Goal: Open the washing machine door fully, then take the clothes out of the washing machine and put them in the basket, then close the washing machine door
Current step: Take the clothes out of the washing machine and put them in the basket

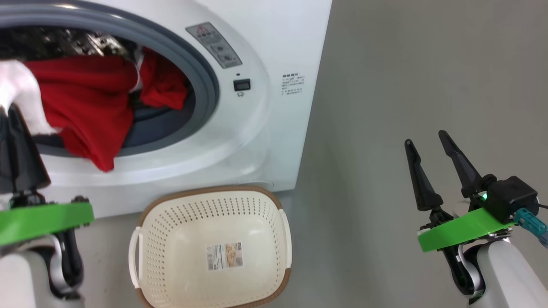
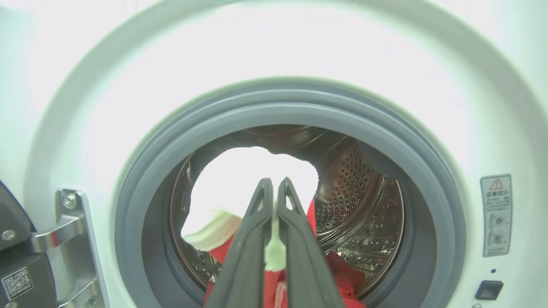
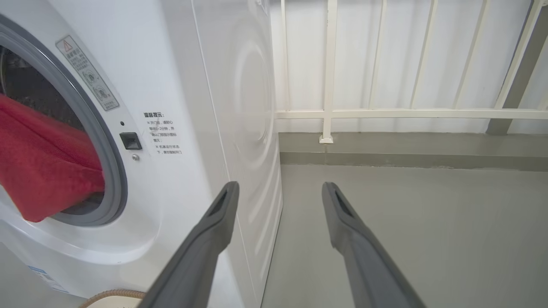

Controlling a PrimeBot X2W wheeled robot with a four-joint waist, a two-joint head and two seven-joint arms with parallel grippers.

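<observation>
Your left claw [image 2: 276, 182] is clamped on the white cloth [image 2: 239, 179] in the washer [image 1: 278, 42] mouth, red clothes [image 1: 85, 98] draped over its lip. Tug hard and you may drag them past the basket [image 1: 171, 218] below. Your right claw [image 1: 426, 137] stands apart.

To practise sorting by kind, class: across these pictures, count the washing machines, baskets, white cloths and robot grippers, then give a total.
washing machine: 1
basket: 1
white cloth: 1
grippers: 2, the left gripper and the right gripper
total: 5
</observation>
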